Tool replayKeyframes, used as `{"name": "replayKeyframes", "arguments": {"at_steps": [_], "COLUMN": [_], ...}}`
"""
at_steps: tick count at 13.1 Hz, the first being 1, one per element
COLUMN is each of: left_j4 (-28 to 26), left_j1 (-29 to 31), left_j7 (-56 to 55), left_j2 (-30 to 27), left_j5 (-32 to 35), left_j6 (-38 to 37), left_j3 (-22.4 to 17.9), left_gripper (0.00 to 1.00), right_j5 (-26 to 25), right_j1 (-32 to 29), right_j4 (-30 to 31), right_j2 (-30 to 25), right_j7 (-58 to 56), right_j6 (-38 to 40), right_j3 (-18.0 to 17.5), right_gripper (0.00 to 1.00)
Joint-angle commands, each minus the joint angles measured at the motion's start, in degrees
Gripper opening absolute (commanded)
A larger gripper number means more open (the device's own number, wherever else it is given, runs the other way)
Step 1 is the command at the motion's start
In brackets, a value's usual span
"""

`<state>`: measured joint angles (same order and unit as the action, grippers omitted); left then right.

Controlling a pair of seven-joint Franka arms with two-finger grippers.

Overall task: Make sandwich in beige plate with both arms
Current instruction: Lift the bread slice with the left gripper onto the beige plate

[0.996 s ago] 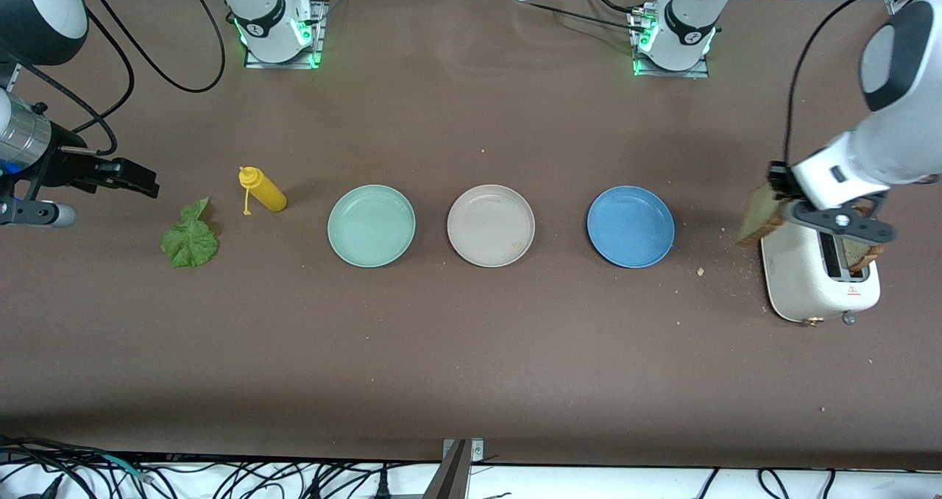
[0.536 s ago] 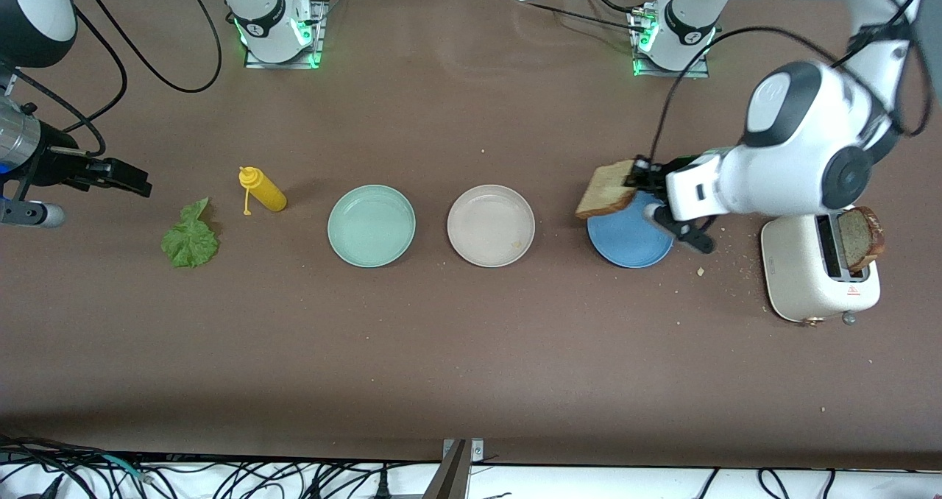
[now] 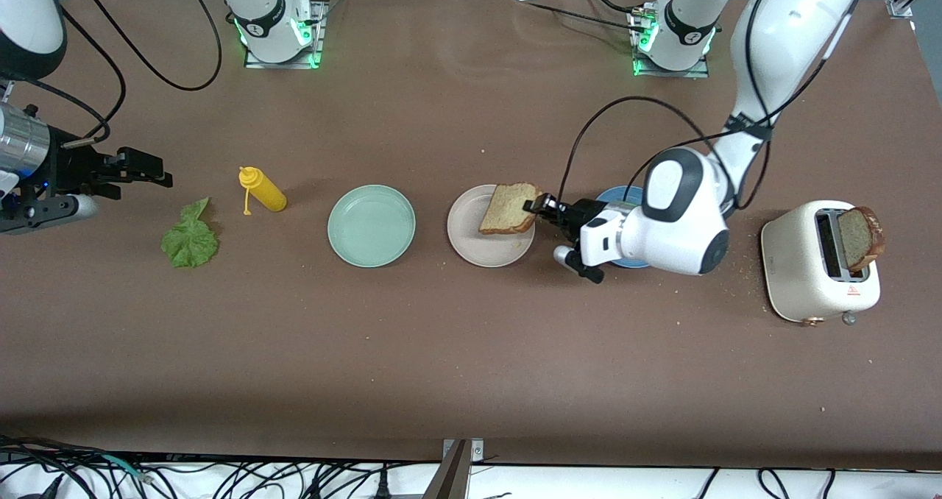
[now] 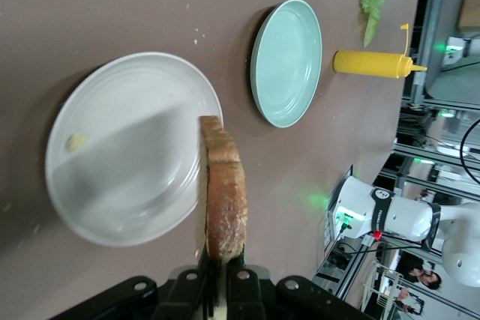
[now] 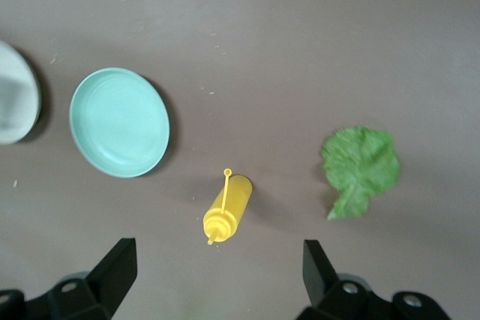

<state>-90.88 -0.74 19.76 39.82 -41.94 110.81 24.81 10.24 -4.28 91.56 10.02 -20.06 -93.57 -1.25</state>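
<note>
The left gripper [image 3: 536, 207] has its fingers clamped on one edge of a toast slice [image 3: 508, 209], carried over the beige plate [image 3: 471, 243] at mid-counter. To land it well, the slice should be lowered flat and centred before release — no dropping. The right gripper [image 3: 140, 171] waits, fingers spread, near the lettuce leaf [image 3: 190, 238].

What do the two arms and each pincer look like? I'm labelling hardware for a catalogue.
Both arms are glossy white with black joint sections and looping black cables; their bases are out of view. The left pincer and right pincer are black with two fingers.
</note>
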Motion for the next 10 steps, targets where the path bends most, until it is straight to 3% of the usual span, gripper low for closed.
{"name": "replayKeyframes", "arguments": {"at_steps": [1,6,7,8,10], "left_j4": [2.12,0.97,0.97,0.8,0.8], "left_j1": [-1.81,-1.55,-1.9,-1.55,-1.46], "left_j7": [7.02,14.95,14.95,15.3,17.41], "left_j2": [4.38,8.51,9.04,9.05,9.05], "left_j5": [-5.94,-6.31,-6.48,-5.61,-5.52], "left_j6": [2.64,2.92,3.01,2.92,3.01], "left_j3": [-0.2,-0.46,-0.46,-0.81,-1.25], "left_gripper": [0.0,0.0,0.29,0.99,1.0], "right_j5": [6.61,15.58,17.86,20.93,28.21], "right_j1": [-0.2,-0.11,-0.11,-0.11,-0.11], "right_j4": [8.96,26.0,28.9,31.63,35.42], "right_j2": [-4.3,-9.75,-10.37,-10.55,-8.89], "right_j7": [-15.75,-43.27,-47.66,-52.84,-66.1], "right_j6": [-4.24,-13.46,-14.61,-15.84,-16.47], "right_j3": [3.69,8.1,8.71,9.59,11.78], "right_gripper": [0.98,0.98,0.98,0.98,0.98]}}
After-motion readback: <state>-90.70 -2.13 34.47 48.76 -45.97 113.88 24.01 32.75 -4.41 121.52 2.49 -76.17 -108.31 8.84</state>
